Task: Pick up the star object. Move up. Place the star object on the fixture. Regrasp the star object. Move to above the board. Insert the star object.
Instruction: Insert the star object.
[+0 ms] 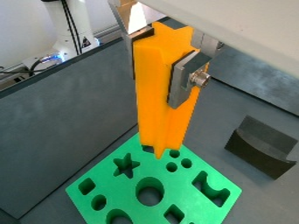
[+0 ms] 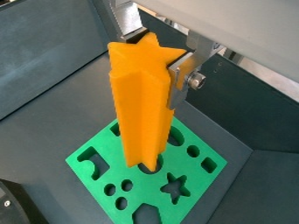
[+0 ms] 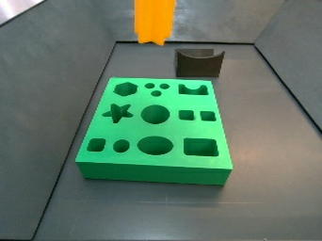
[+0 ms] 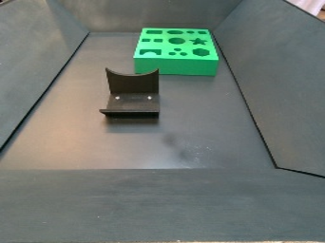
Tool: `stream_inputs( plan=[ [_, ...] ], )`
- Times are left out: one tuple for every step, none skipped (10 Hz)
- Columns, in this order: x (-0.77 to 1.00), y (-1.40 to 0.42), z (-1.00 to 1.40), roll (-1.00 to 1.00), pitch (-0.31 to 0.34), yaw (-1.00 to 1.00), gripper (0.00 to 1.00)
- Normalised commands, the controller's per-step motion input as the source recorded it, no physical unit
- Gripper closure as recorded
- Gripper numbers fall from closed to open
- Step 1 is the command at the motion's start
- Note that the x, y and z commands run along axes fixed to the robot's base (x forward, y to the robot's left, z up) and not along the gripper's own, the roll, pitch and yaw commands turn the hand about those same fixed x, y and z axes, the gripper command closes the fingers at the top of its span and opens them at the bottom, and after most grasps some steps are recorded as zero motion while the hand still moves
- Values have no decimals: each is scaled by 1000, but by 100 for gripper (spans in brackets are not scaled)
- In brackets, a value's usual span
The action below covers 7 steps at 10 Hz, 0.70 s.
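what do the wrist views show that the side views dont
Only the wrist views show the gripper, its silver fingers clamped on the star object, which hangs upright above the board. Only a side view shows the whole fixture with its base plate, standing apart from the board; the gripper is out of frame there. Both kinds show the green board, and one side view catches the star object's lower end.

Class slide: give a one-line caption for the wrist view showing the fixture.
Claw holds the star object upright above the board, fixture beside.
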Motion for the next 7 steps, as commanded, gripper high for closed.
stream_inputs(
  plan=[
    [-377, -20, -77, 0, 0, -77, 100],
    [-426, -40, -106, 0, 0, -111, 100],
    [-274, -120, -154, -23, -11, -274, 100],
    [-51, -171, -303, -41, -20, -820, 100],
    [0, -140, -403, -49, -19, -897, 100],
    [-37, -117, -440, -46, -26, -894, 100],
    [-106, -77, -506, -54, -40, -883, 100]
  ],
)
